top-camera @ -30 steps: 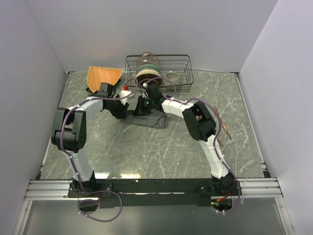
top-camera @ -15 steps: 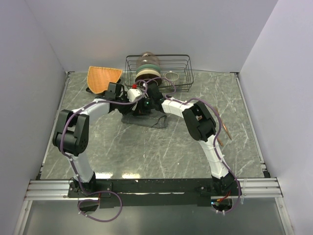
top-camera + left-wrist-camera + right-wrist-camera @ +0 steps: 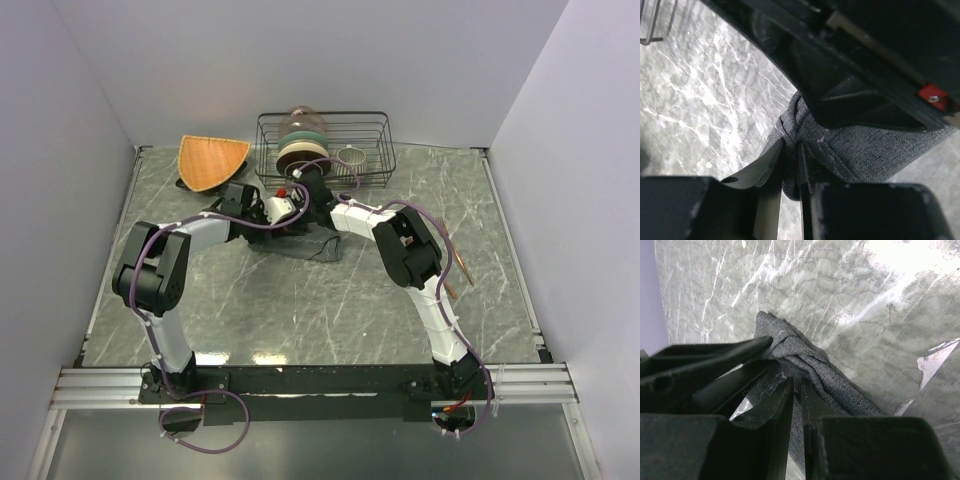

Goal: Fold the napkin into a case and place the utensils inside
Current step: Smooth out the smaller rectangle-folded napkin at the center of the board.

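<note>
At the far middle of the grey marbled tabletop [image 3: 300,310], a dark grey matte cloth napkin [image 3: 312,245], folded into a long flat strip, bunched only at the grippers. Lies just near of the black wire rack [image 3: 370,150]. Not yet folded into a case.

From the left, the left gripper [image 3: 791,162]: fingers drawn together on a bunched fold of the napkin, cloth wrinkled and squeezed between the pads. From the right, the right gripper [image 3: 797,400]: fingers almost together, clamped on a thin edge of the same cloth, with a twisted roll of it just beyond the tips. Seen from above, both heads close together over the far left part of the strip.

Well to the right of the napkin, slim shiny copper-coloured metal utensils [image 3: 462,265] flat on the table, partly hidden behind the right arm; too small to tell the pieces apart.

Inside the rack, at its left end, upright round plates in pale green, cream and brown [image 3: 298,143]; just right of them, a small white ribbed cup [image 3: 351,157]. Left of the rack, at the far left, an orange woven fan-shaped mat [image 3: 212,160].
</note>
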`<state>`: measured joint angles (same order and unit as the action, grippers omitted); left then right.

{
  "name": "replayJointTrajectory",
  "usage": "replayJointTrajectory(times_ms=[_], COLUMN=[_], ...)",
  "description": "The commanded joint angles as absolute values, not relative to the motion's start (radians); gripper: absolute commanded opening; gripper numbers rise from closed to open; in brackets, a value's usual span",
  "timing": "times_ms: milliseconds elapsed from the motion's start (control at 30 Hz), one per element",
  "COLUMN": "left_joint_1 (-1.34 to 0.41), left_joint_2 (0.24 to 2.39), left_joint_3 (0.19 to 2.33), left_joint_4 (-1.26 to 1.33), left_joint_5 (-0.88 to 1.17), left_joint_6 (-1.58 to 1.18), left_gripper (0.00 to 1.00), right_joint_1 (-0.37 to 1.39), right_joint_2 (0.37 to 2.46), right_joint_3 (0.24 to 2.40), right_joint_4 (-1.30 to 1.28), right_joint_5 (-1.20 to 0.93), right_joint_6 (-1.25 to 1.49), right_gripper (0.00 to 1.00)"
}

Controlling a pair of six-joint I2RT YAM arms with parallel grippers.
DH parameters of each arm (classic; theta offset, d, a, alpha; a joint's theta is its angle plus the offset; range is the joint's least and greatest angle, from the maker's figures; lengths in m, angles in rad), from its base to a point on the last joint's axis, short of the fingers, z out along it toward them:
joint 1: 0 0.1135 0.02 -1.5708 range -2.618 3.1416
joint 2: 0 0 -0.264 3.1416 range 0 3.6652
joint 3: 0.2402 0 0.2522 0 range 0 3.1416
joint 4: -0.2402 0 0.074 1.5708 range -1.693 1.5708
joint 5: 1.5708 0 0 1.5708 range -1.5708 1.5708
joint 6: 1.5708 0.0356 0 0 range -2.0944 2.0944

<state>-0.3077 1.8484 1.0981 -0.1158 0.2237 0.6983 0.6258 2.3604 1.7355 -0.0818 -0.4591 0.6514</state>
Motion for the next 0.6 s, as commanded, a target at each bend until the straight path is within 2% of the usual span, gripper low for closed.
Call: replayJointTrajectory(times_ms=[0, 33, 133, 267, 367, 467, 500, 567], left_joint_1=[-0.304, -0.304, -0.316, -0.328, -0.337, -0.339, -0.341, -0.342], left_joint_2=[1.850, 1.833, 1.790, 1.778, 1.799, 1.825, 1.830, 1.830], left_joint_3=[1.052, 1.046, 0.999, 0.973, 0.989, 1.006, 1.006, 1.005], left_joint_4=[-0.071, -0.063, -0.008, 0.067, 0.087, 0.091, 0.094, 0.101], left_joint_5=[0.159, 0.161, 0.149, 0.133, 0.123, 0.118, 0.117, 0.115], left_joint_6=[0.750, 0.756, 0.796, 0.810, 0.810, 0.815, 0.821, 0.830], left_gripper=[0.22, 0.29, 0.38, 0.41, 0.38, 0.28, 0.21, 0.17], right_joint_1=[0.624, 0.626, 0.626, 0.627, 0.626, 0.626, 0.627, 0.627], right_joint_2=[2.398, 2.398, 2.398, 2.398, 2.401, 2.407, 2.407, 2.411], right_joint_3=[1.772, 1.772, 1.772, 1.772, 1.776, 1.787, 1.787, 1.795], right_joint_4=[-0.106, -0.104, -0.104, -0.104, -0.101, -0.104, -0.104, -0.106], right_joint_5=[-0.402, -0.402, -0.402, -0.400, -0.400, -0.400, -0.400, -0.399], right_joint_6=[0.644, 0.643, 0.643, 0.641, 0.641, 0.640, 0.641, 0.640], right_gripper=[0.20, 0.20, 0.20, 0.20, 0.20, 0.20, 0.20, 0.20])
